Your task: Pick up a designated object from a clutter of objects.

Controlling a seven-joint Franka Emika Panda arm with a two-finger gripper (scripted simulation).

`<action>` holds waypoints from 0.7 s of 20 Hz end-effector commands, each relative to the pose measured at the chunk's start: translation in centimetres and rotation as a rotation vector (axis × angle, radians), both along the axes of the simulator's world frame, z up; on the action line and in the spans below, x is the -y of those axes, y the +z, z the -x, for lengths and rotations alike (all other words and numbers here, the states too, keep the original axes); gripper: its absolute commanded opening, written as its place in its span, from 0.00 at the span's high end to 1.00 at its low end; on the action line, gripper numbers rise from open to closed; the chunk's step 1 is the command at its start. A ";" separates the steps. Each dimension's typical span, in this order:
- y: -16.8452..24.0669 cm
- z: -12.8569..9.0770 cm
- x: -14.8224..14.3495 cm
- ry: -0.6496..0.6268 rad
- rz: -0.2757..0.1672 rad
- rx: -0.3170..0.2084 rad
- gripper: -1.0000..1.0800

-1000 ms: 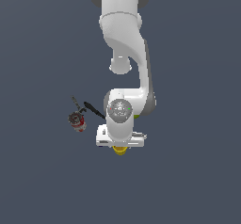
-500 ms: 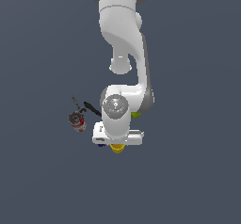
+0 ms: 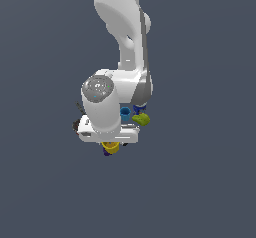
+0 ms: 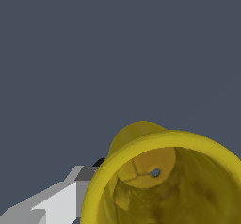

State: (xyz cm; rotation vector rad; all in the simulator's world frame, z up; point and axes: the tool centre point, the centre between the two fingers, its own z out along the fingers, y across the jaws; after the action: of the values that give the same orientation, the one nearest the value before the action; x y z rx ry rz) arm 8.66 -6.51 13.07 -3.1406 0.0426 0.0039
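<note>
One yellow cup (image 3: 111,147) sits pinched in the closed gripper (image 3: 110,145), its rim filling the lower right of the wrist view. One light-blue cup (image 3: 125,114) and one yellow-green block (image 3: 141,119) lie just beside the arm's wrist, the block touching a blue-white can (image 3: 138,110).

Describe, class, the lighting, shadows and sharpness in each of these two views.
Exterior view: flat, even light, no cast shadows on the grey ground; the arm hides most of the yellow cup. Wrist view: the cup fills the corner, cropped by the frame, blocky edges, darker shading inside, no glare.
</note>
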 end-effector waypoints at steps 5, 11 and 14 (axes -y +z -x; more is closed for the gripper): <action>6.7 1.4 5.0 -0.001 -0.001 0.003 1.00; 12.8 2.5 9.5 -0.001 -0.001 0.003 1.00; 15.7 3.0 11.7 -0.001 -0.001 0.003 1.00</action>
State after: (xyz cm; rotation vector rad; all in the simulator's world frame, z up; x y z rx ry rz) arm 5.93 -17.12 27.24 -3.1395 0.0446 0.0006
